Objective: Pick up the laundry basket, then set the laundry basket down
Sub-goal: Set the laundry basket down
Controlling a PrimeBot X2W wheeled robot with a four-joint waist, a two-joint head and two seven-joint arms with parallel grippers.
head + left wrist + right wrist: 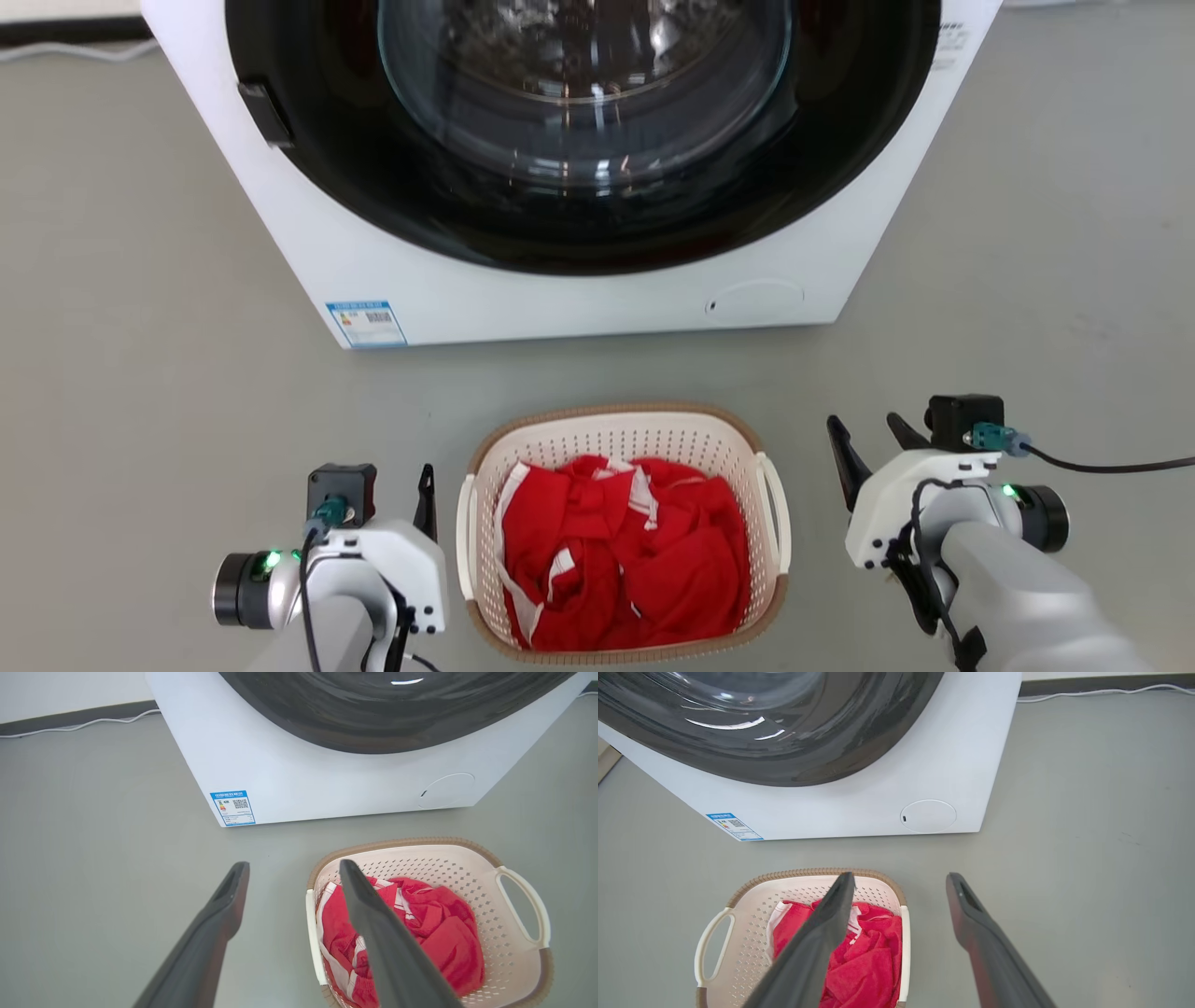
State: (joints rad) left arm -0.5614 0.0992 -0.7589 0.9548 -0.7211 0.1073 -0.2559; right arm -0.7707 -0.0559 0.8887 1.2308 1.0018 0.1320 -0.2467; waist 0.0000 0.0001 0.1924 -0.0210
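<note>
The laundry basket [616, 437] stands on the grey floor in front of the washing machine, cream with a brown rim and white loop handles, and holds a heap of red and white cloth [625, 551]. My left gripper [294, 864] is open and empty just left of the basket [444, 863]; one of its fingers [427, 499] stands beside the left handle [464, 537]. My right gripper [861, 420] is open and empty a little to the right of the right handle [777, 504]. In the right wrist view my right gripper [901, 875] straddles the right edge of the basket [752, 933] from above.
The white washing machine [560, 303], with its dark round door, stands close behind the basket. A white cable [56, 51] runs along the wall at the far left. Grey floor [140, 373] lies open on both sides.
</note>
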